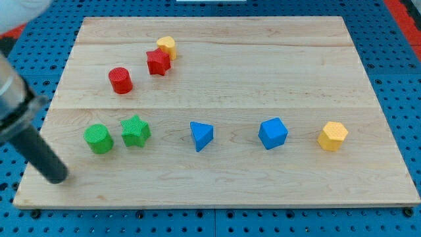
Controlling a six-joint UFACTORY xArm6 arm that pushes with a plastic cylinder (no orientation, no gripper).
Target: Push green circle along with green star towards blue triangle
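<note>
Tip: my tip [58, 176] rests left of and below the green circle [99, 139], not touching; the rod has no jaws.
Blocks: green circle just beside green star [135, 131]; blue triangle [201, 135] well apart to the right.
Progress: push not begun.

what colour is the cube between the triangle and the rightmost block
Blue: the cube shows clearly in the camera view.

Bright, even light falls on the wooden board [217, 85], with no glare. Each block, such as the blue triangle [201, 135], casts only a faint, short shadow. Left of the board, the dark rod [33, 148] looks soft and blurred.
</note>
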